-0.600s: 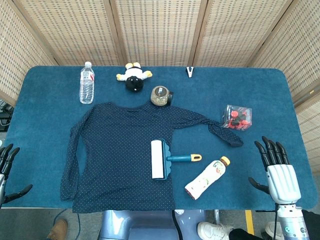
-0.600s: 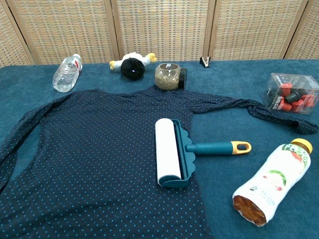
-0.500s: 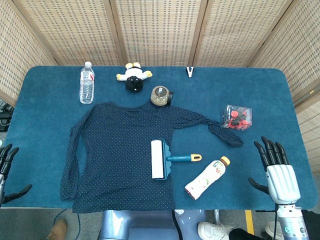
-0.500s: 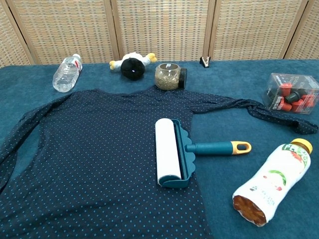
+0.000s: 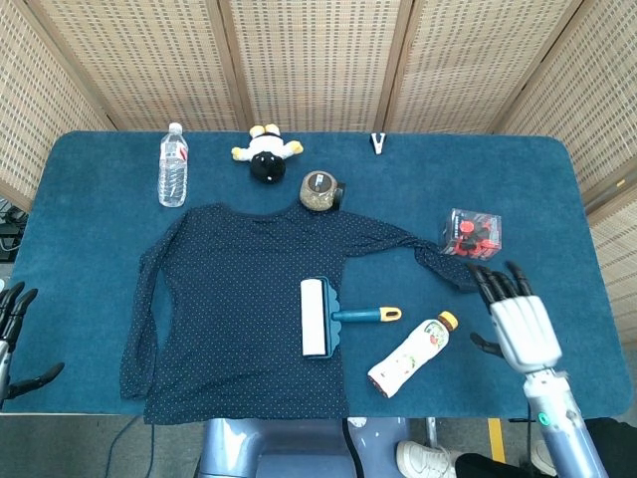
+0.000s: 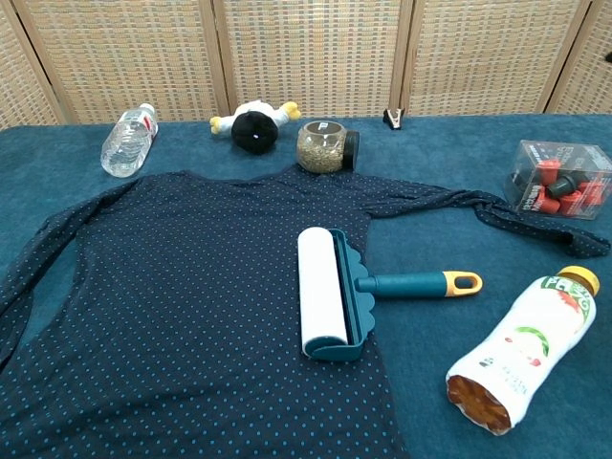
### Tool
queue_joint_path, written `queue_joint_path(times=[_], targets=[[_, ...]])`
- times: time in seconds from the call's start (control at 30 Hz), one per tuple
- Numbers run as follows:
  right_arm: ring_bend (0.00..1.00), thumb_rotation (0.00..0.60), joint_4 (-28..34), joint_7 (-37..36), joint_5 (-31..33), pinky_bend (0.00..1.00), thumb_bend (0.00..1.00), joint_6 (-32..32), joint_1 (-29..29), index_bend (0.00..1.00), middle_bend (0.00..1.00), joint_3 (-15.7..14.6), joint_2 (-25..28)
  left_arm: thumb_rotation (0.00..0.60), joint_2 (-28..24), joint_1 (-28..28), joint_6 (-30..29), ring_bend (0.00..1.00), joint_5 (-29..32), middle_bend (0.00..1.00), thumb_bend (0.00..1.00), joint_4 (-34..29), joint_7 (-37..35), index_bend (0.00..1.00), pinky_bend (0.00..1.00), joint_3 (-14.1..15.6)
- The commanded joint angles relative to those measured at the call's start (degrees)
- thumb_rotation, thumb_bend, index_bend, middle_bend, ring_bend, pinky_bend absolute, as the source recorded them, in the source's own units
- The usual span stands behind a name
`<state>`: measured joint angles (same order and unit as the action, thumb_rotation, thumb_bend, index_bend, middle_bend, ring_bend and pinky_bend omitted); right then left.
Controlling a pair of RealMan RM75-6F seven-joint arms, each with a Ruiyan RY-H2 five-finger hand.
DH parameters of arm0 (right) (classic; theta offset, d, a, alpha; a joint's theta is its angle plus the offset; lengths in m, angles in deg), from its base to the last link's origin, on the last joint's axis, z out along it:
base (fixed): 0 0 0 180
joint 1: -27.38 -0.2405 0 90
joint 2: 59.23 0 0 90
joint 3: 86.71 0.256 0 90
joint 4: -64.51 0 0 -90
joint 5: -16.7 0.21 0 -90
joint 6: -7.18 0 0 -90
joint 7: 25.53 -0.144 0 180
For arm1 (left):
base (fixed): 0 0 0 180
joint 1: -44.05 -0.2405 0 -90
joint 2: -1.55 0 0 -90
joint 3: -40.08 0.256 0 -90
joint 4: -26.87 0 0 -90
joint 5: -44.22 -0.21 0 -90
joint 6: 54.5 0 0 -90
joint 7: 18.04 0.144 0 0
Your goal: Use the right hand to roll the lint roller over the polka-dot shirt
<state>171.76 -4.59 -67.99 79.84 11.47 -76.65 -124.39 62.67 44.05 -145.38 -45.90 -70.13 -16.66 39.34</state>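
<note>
A navy polka-dot shirt (image 5: pixel 234 299) (image 6: pixel 182 306) lies flat on the blue table. The lint roller (image 5: pixel 320 317) (image 6: pixel 330 292) rests on the shirt's right edge, its white roll on the fabric and its teal handle with a yellow end (image 6: pixel 461 283) pointing right. My right hand (image 5: pixel 516 317) hovers open, fingers spread, to the right of the roller and the juice bottle, apart from both. My left hand (image 5: pixel 12 324) shows only at the far left edge, fingers apart, holding nothing. Neither hand appears in the chest view.
A juice bottle (image 5: pixel 410 356) (image 6: pixel 521 349) lies right of the roller handle. A clear box of red and black pieces (image 5: pixel 471 232) sits by the shirt's right sleeve. At the back are a water bottle (image 5: pixel 173 166), a plush toy (image 5: pixel 266 152), a jar (image 5: pixel 320 191) and a small clip (image 5: pixel 377 142).
My right hand has moved up and to the left, closer to the juice bottle and the sleeve end. The roller, shirt and left hand have not moved.
</note>
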Motion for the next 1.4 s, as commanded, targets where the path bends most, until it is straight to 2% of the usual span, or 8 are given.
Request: queue_joint_path(times=[0.03, 0.17, 0.33, 0.5, 0.67, 0.87, 1.03, 1.4], targets=[[0.99, 0.6, 4.3, 9.7, 16.9, 1.0, 0.0, -15.9, -12.2, 0.0, 0.97, 6.5, 1.5, 0.6, 0.0, 0.7, 1.4, 0.0, 1.6, 0.0, 0.0, -0.3, 0.5, 0.0, 0.0, -0.7], [1.0, 0.6, 7.7, 14.7, 34.7, 1.0, 0.0, -22.8, -20.2, 0.0, 1.0, 7.9, 1.0, 0.6, 0.1, 1.6, 3.4, 0.0, 3.6, 0.0, 0.0, -0.2, 0.5, 0.0, 0.0, -1.2], [1.0, 0.6, 8.5, 23.0, 50.5, 1.0, 0.0, -20.7, -29.8, 0.0, 1.0, 5.3, -3.3, 0.6, 0.0, 2.5, 5.4, 0.0, 5.3, 0.0, 0.0, 0.2, 0.1, 0.0, 0.0, -1.7], [1.0, 0.6, 7.8, 27.3, 59.8, 1.0, 0.0, -15.9, -36.0, 0.06, 1.0, 3.5, -8.9, 0.6, -0.1, 3.1, 6.7, 0.0, 6.3, 0.0, 0.0, 0.6, -0.4, 0.0, 0.0, -2.0], [1.0, 0.6, 4.3, 29.6, 67.4, 1.0, 0.04, -10.1, -40.7, 0.21, 1.0, 3.0, -16.2, 0.6, -0.4, 3.2, 6.8, 0.0, 6.6, 0.0, 0.0, 0.9, -1.5, 0.0, 0.0, -2.1], [1.0, 0.6, 0.6, 32.0, 69.6, 1.0, 0.15, -5.7, -43.5, 0.32, 1.0, 1.7, -22.0, 0.6, -0.5, 3.3, 7.0, 0.0, 6.8, 0.0, 0.0, 1.1, -1.9, 0.0, 0.0, -2.1], [1.0, 0.6, -3.4, 33.6, 69.7, 1.0, 0.25, -3.6, -45.0, 0.33, 1.0, 0.6, -26.1, 0.6, -0.6, 3.4, 7.1, 0.0, 6.9, 0.0, 0.0, 1.0, -1.9, 0.0, 0.0, -2.0], [1.0, 0.6, -8.5, 34.9, 68.7, 1.0, 0.38, -1.8, -44.5, 0.41, 1.0, -1.8, -29.8, 0.6, -0.6, 3.5, 7.3, 0.0, 7.1, 0.0, 0.0, 1.0, -2.1, 0.0, 0.0, -1.9]])
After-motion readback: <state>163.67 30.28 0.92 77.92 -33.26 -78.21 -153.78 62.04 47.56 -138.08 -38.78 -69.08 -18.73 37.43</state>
